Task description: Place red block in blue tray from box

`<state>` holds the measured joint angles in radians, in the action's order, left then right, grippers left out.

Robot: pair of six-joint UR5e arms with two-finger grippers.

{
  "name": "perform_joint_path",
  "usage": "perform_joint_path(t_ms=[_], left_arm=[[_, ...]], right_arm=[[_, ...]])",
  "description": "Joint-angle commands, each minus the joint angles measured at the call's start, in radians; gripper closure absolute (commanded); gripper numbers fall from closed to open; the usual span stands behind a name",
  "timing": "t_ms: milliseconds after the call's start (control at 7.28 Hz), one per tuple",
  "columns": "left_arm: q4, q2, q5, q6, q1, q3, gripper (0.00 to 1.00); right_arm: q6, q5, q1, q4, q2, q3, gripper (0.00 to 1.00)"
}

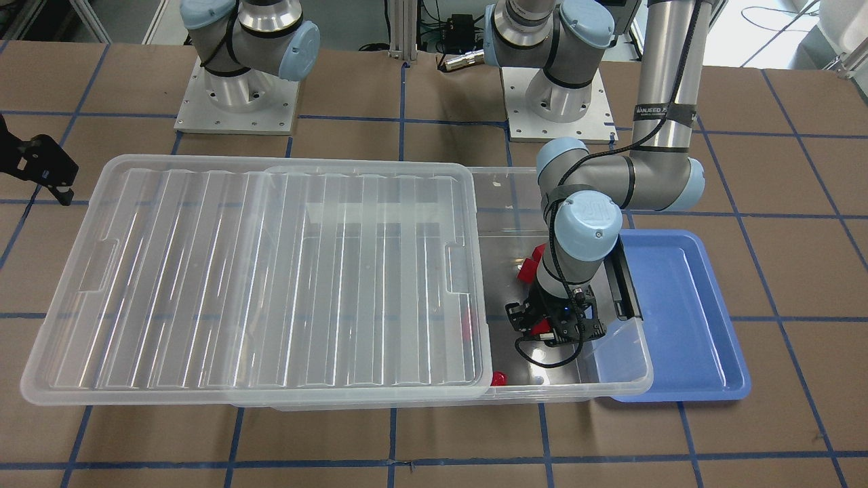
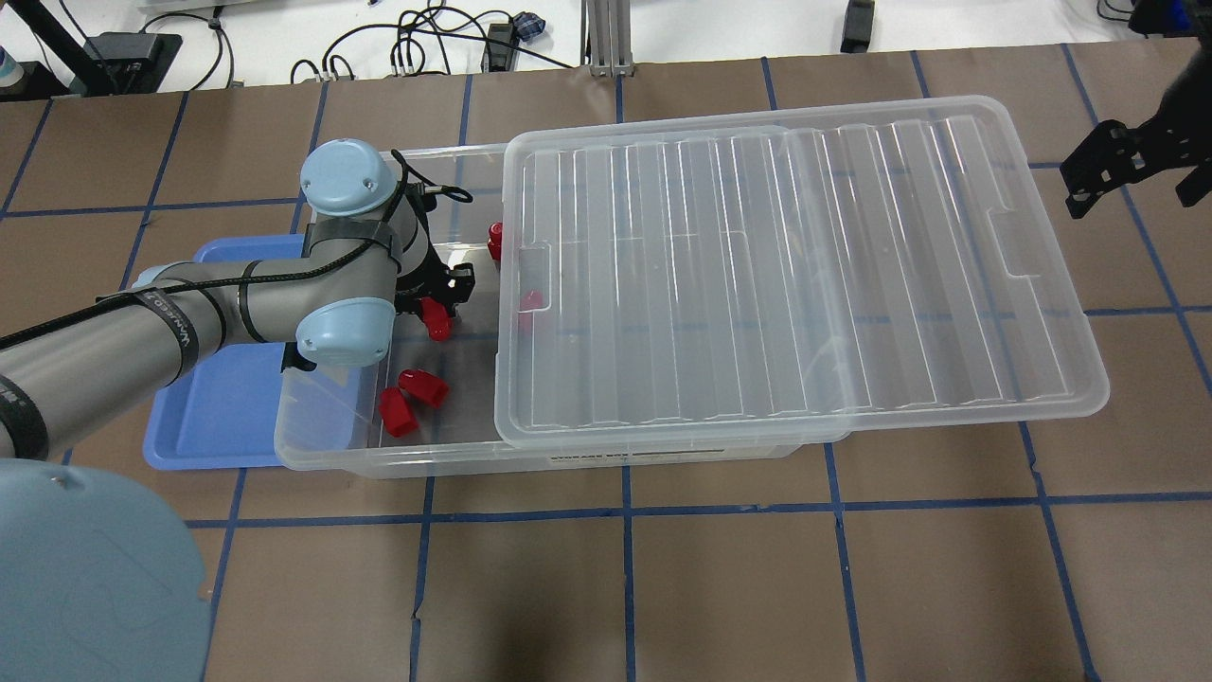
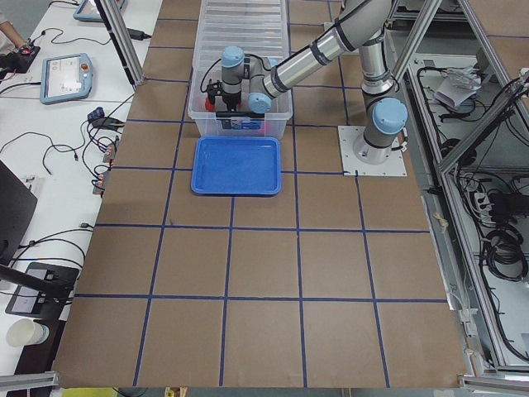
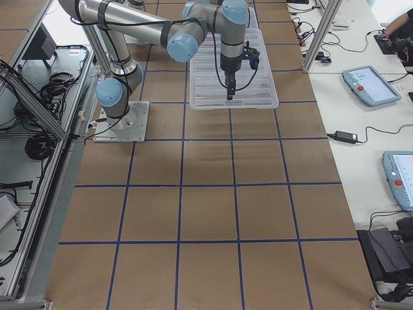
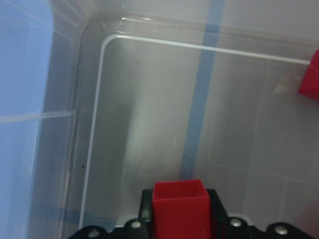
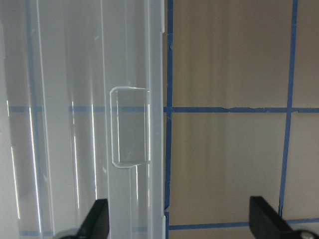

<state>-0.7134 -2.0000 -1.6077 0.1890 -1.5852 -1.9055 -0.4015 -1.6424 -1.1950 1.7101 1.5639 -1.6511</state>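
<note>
My left gripper [image 2: 437, 317] reaches into the uncovered end of the clear box [image 2: 426, 459] and is shut on a red block [image 5: 179, 206]. The block also shows between the fingers in the front view [image 1: 540, 329]. The blue tray [image 2: 218, 417] lies on the table against that end of the box, with nothing showing on its visible parts. Other red blocks [image 2: 410, 398] lie on the box floor near the gripper. My right gripper [image 2: 1127, 161] is open and empty, hovering off the far end of the lid.
The ribbed clear lid [image 2: 795, 275] is slid sideways and covers most of the box. One red block [image 2: 494, 239] sits by the lid's edge and another [image 2: 528, 303] shows under it. Brown table with blue tape lines all around.
</note>
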Motion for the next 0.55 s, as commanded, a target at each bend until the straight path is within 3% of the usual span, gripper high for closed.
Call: perform_joint_path(t_ms=[0, 412], left_arm=[[-0.053, 0.055, -0.001, 0.000, -0.010, 0.014, 1.00], [-0.289, 0.157, 0.002, -0.014, -0.010, 0.103, 1.00]], right_arm=[[-0.003, 0.001, 0.000, -0.026, -0.002, -0.001, 0.00], [-0.008, 0.000, 0.002, -0.030, -0.004, -0.003, 0.00]])
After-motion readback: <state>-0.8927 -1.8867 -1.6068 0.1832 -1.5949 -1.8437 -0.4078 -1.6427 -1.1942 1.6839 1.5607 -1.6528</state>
